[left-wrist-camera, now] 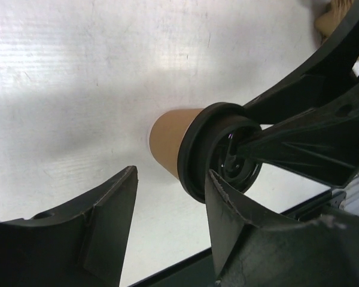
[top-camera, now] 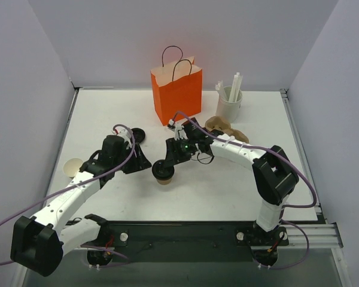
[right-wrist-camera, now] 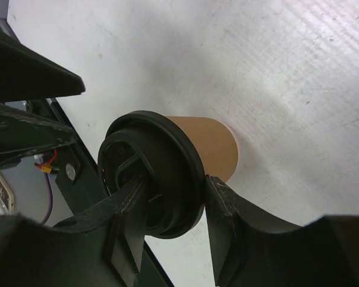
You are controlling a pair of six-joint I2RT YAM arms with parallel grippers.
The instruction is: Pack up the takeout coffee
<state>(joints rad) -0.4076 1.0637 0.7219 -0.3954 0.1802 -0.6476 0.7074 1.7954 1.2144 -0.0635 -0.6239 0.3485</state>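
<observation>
Black two-finger L gripper [left-wrist-camera: 171, 173]: jaws spread apart, holding nothing. Tips sit just short of the cup below, on its L side, low over the white desk [top-camera: 227, 188].

Small tan kraft paper cup w/ round black plastic lid [top-camera: 163, 173]: upright on desk, near ctr, between both grippers. It is in front of the bag and well apart from it. Lid is seated on cup.

Black two-finger R gripper [right-wrist-camera: 175, 182]: jaws pinched on lid rim. One finger [right-wrist-camera: 128, 209] is on lid's recessed top, the other outside the rim.

Tall orange paper bag w/ black cord handles [top-camera: 177, 95]: upright at far ctr of desk, mouth open.

White round tub w/ white straws [top-camera: 230, 103]: near bag, on its R.

Crumpled brown paper items [top-camera: 224, 127]: in front of tub; kind cannot be told.

Loose round black plastic lid [top-camera: 137, 134]: flat on desk, just beyond L gripper.

Lidless tan paper cup [top-camera: 72, 168]: at desk's L edge; upright or tipped unclear.
</observation>
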